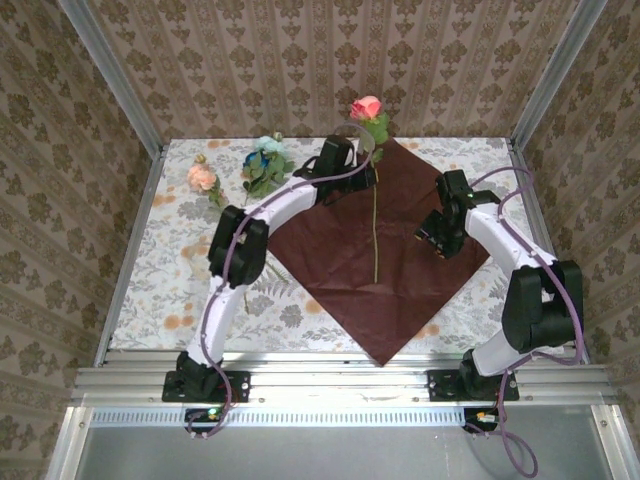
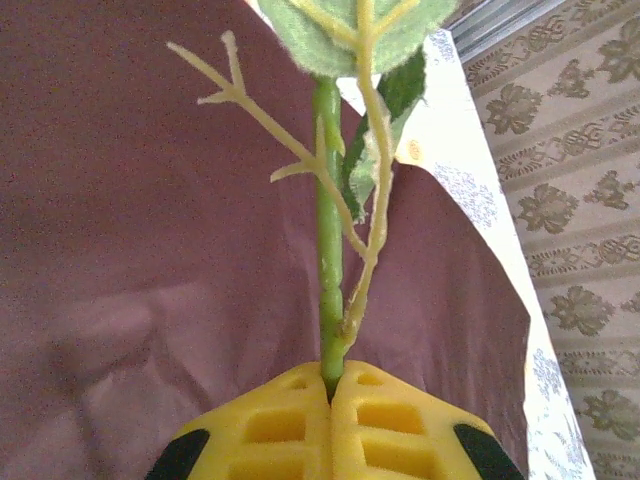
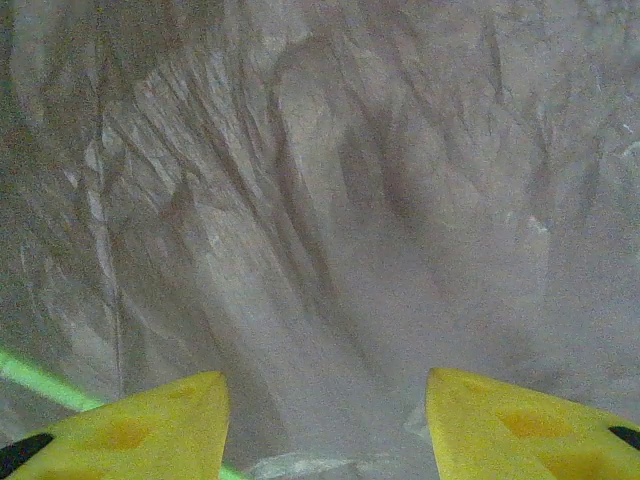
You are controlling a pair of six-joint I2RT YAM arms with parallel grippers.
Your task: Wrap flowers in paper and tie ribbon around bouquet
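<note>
Across the tabletop, seen from above, the paper [image 1: 375, 260] lies maroon face up as a diamond on the flowered tablecloth [image 1: 180, 270]. One of its corners points at the far edge and one at the near edge. A pink rose [image 1: 367, 108] sits at the paper's far corner, and its thin green stem [image 1: 375, 230] runs toward the sheet's middle. A pale blue bloom [image 1: 266, 160] and a peach bloom [image 1: 202, 177] lie off the paper, toward the far left corner. My left gripper [image 1: 350, 165] reaches in just beside the rose's stem. My right gripper [image 1: 438, 235] is over the paper's right corner.

From my left wrist, my left gripper [image 2: 330, 385] has its yellow fingers pressed together on the stem [image 2: 327, 230]. The stem rises to a green leaf [image 2: 340, 30], with maroon paper [image 2: 120, 200] behind it.

From my right wrist, my right gripper [image 3: 322, 385] has its fingers well apart and nothing between them. Below lies creased paper [image 3: 330, 200], which looks washed-out and greyish in this view. Whether the tips touch it I cannot tell. A green stem [image 3: 40, 385] crosses the lower left corner.
</note>
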